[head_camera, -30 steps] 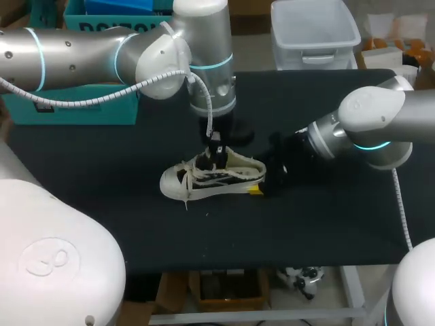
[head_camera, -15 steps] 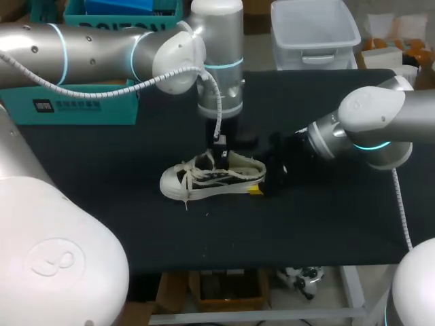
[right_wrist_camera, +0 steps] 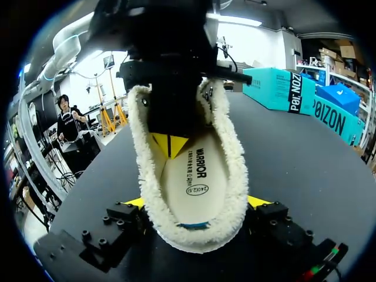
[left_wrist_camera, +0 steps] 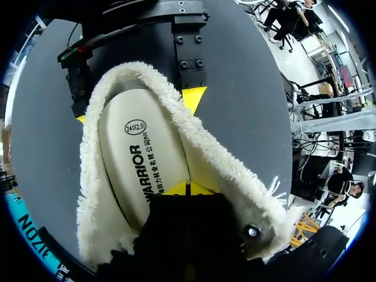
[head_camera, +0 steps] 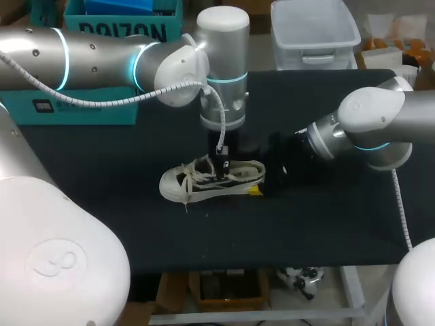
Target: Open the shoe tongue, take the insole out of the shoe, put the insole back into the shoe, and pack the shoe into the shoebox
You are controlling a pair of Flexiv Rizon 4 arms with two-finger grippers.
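- Black table (head_camera: 102, 204); teal shoebox (head_camera: 81, 112) at the upper left of the head view.
- White fleece-lined sneaker (head_camera: 204, 183) sits mid-frame, toe pointing left, laces loose.
- Insole (left_wrist_camera: 138, 158) lies flat inside the sneaker.
- Left gripper (head_camera: 223, 161) points down into the sneaker's opening, yellow tips pressed together just above the insole.
- Right gripper (right_wrist_camera: 197, 202) clamps the sneaker's heel, with one yellow tip against each side.

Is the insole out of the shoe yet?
No, the insole lies flat inside the shoe, beneath the left gripper.
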